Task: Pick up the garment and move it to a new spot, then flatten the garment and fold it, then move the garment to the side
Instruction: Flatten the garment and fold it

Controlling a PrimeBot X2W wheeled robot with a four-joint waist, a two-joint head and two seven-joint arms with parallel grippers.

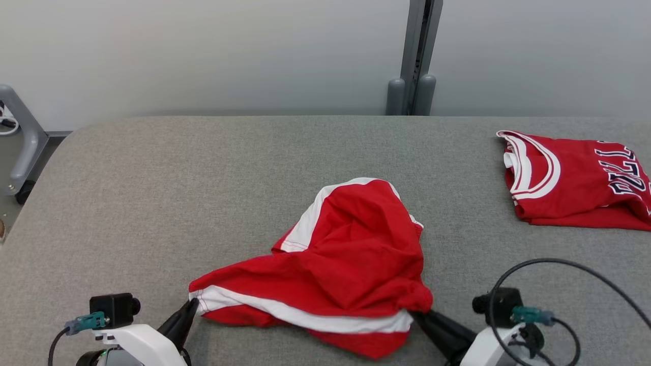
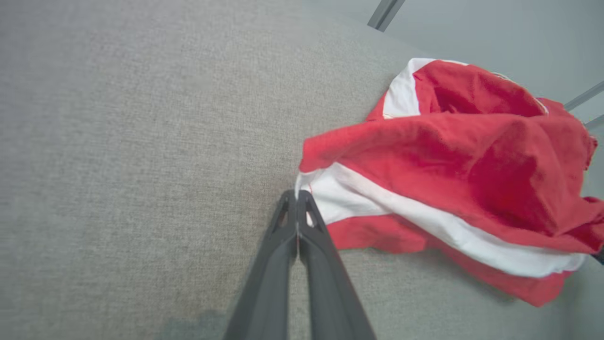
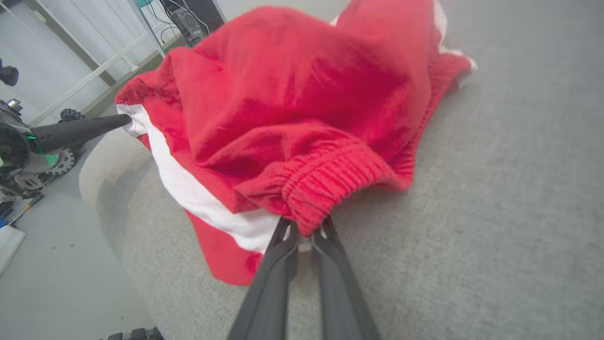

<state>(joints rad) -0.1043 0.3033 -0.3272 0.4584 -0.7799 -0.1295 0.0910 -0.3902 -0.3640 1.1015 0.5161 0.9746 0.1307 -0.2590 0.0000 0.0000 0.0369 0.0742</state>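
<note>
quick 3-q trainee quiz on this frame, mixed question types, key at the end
1. True or false: the red shorts lie smoothed flat on the table.
2. What is the right gripper shut on? A) the shorts' ribbed waistband B) a drawstring C) nothing, its jaws are open
3. Short answer: what else lies on the table, at its far right in the head view?

Key
1. False: they sit in a bunched heap.
2. A
3. A folded red jersey, apart from the shorts.
</note>
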